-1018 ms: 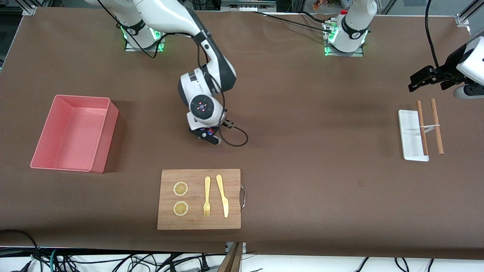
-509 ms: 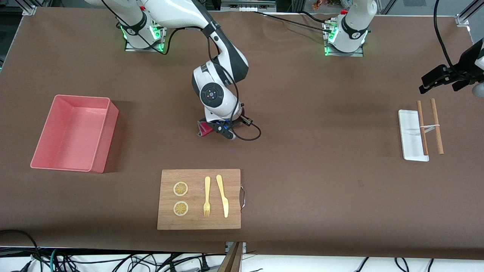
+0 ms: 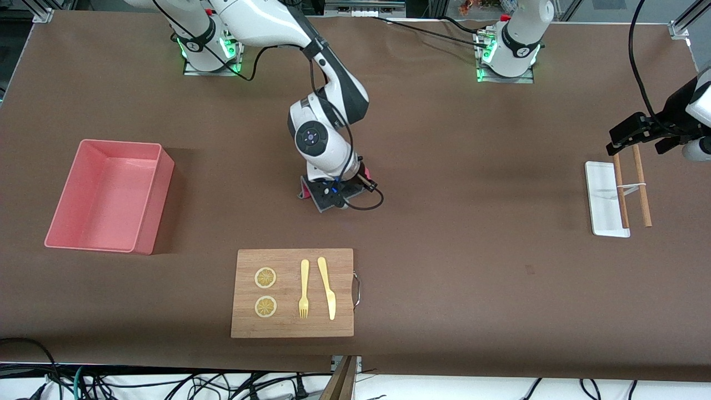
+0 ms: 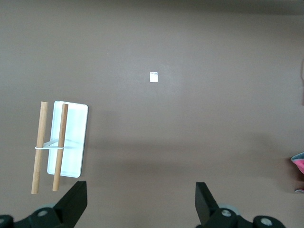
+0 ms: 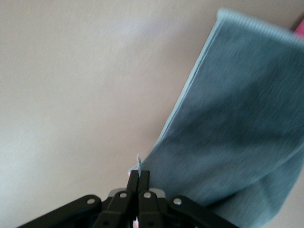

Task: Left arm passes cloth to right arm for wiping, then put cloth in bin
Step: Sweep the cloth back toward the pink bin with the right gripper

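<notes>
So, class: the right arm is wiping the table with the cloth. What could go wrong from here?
The right gripper pinches the cloth only at one corner, so dragging could pull it free. If the wipe drifts toward the front camera, it could nudge the cutting board. The bin is some way off, so the cloth may drop on the way.

The salmon-pink rectangular plastic bin [image 3: 145, 233] stood at frame left, at the right arm's end of the table. The wooden cutting board [image 3: 289, 325] lay at lower centre, carrying two lemon slices [image 3: 265, 278], a yellow plastic fork [image 3: 304, 289] and a yellow plastic knife [image 3: 328, 289]. The right gripper [image 3: 331, 197] clamped the grey-and-pink cloth [image 3: 303, 193] at frame centre. The flat white tray [image 3: 600, 194] lay at the left arm's end, with one of two wooden sticks [image 3: 643, 189] on it and the other beside it. The left gripper [image 3: 625, 141] hung spread over the sticks' farther ends.
</notes>
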Motion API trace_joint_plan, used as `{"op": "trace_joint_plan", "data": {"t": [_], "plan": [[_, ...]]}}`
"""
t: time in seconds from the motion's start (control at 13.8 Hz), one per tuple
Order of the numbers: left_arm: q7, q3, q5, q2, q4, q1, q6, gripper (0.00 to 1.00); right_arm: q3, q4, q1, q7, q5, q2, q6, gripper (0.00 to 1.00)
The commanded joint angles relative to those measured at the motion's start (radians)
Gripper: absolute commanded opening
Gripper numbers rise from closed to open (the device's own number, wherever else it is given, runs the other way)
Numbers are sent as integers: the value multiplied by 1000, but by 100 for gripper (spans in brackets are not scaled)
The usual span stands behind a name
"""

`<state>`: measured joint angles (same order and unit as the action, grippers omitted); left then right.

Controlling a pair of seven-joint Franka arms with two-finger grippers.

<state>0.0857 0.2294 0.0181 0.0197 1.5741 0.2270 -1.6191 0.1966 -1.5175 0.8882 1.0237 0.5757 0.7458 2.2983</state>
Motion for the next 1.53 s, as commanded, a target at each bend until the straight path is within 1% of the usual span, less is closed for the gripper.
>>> {"op": "trace_joint_plan", "data": {"t": [0.0,0.07,0.22,0.29,0.44,0.51,0.58,0.65,0.73,0.8,0.87,0.95,1.02,1.09,1.16,1.24,1.38,1.45], "plan": [[-11,-2,5,3,-31,8,77,100,1,19,-96,-161,-46,-2,-144,0],[-11,-2,5,-3,-32,8,93,100,18,23,-130,-233,-84,-6,-216,0],[-11,1,5,-6,-37,8,105,100,53,23,-182,-389,-123,-16,-330,0],[-9,10,5,-4,-37,6,108,100,99,23,-190,-466,-128,-19,-386,0],[-11,13,2,-17,-35,-4,111,100,231,20,-192,-659,-155,-19,-501,0],[-11,7,2,-21,-29,-21,113,100,289,16,-193,-771,-155,-17,-537,0],[-9,-2,2,-26,-28,-43,113,100,326,8,-209,-848,-155,-16,-566,0],[-1,-8,0,-27,-26,-57,113,100,340,4,-228,-897,-157,-16,-586,0],[28,-16,-3,-30,-26,-70,120,100,349,3,-250,-936,-158,-17,-605,0],[58,-27,-12,-30,-25,-86,125,100,372,3,-265,-982,-166,-17,-634,0],[83,-42,-13,-30,-23,-113,127,100,413,3,-265,-1042,-186,-17,-658,0],[103,-71,-15,-30,-23,-151,127,100,447,5,-265,-1091,-186,-20,-689,0],[115,-94,-15,-32,-23,-187,127,100,480,16,-264,-1112,-185,-41,-738,0],[127,-99,-17,-32,-23,-198,133,100,489,26,-262,-1114,-186,-78,-788,0],[134,-97,-27,-33,-22,-198,143,100,501,45,-264,-1110,-188,-116,-836,0],[134,-97,-29,-32,-23,-198,146,100,529,69,-262,-1111,-194,-152,-890,0],[134,-88,-30,-27,-28,-198,147,100,590,159,-265,-1122,-220,-201,-1029,0],[134,-81,-30,-29,-29,-199,147,100,618,202,-265,-1131,-230,-206,-1093,0]]}}
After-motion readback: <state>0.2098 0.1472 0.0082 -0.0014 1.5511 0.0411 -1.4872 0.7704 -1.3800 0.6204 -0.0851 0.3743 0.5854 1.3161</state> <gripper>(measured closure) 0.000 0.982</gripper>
